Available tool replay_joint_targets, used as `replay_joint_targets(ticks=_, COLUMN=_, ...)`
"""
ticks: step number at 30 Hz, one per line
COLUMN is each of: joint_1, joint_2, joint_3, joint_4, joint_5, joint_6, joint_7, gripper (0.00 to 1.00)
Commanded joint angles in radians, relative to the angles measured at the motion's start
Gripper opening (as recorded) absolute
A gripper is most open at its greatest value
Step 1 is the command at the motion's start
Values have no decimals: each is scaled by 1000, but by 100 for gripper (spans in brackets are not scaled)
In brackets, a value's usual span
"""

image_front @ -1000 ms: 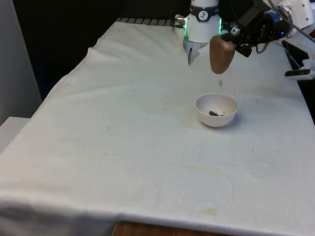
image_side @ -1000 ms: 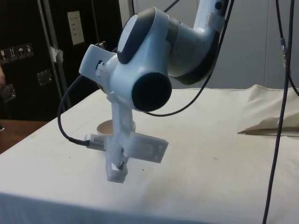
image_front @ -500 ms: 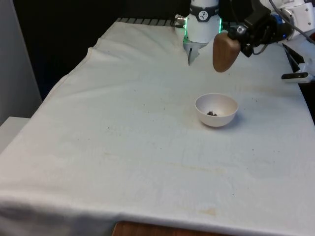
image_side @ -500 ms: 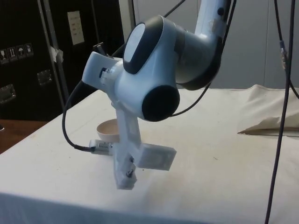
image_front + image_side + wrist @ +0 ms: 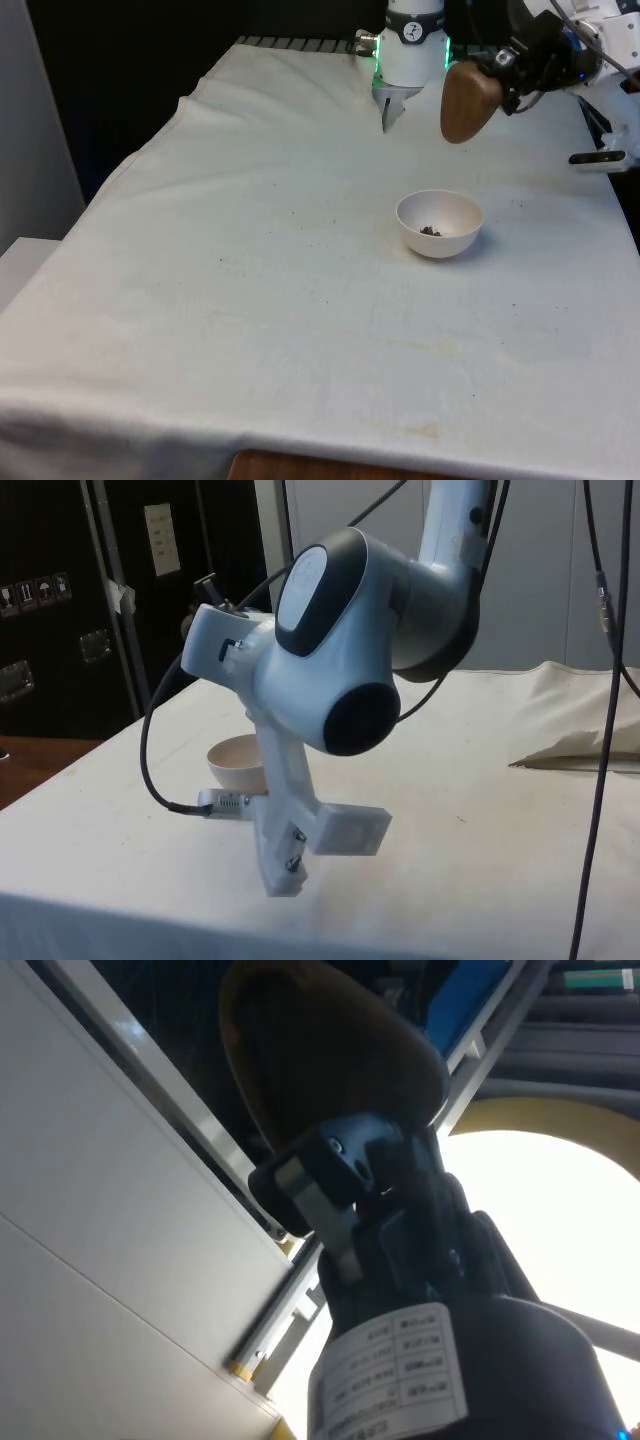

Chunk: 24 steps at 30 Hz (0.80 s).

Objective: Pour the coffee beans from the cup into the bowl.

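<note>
Table: I saw the white cloth (image 5: 250,300) spread over the whole top, lightly stained, with a few dark specks near the bowl.
Arm: my side view had the white arm (image 5: 340,680) bulking in the foreground, hiding most of what the gripper did.
Bowl: the white bowl (image 5: 440,224) sat on the cloth toward the front view's right; in the side view I caught its rim (image 5: 232,762) behind the arm.
Cup: the brown cup (image 5: 469,102) hung in the air above the bowl and a little farther back, tipped well off upright; I think its mouth faced down and toward the front view's left, though I could not see the opening itself. In the wrist view its brown body (image 5: 330,1055) sat beyond the fingertips.
Gripper: the black gripper (image 5: 508,76) was clamped on the cup from the front view's right, fingers (image 5: 330,1175) closed against its side.
Beans: a small dark heap of beans (image 5: 431,231) lay in the bottom of the bowl.
</note>
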Motion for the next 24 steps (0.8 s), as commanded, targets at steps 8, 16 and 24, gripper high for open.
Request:
replay_joint_targets(ticks=8, joint_1=0, joint_2=0, joint_3=-1, joint_4=-1, joint_5=-1, joint_6=0, joint_7=1, gripper=0)
replay_joint_targets(ticks=16, joint_1=-10, joint_2=-6, joint_3=2, joint_4=-4, joint_5=6, joint_6=12, joint_7=41, gripper=0)
replay_joint_targets(ticks=24, joint_1=-27, joint_2=-19, joint_3=1, joint_4=-14, joint_5=13, joint_6=27, joint_7=92, gripper=0)
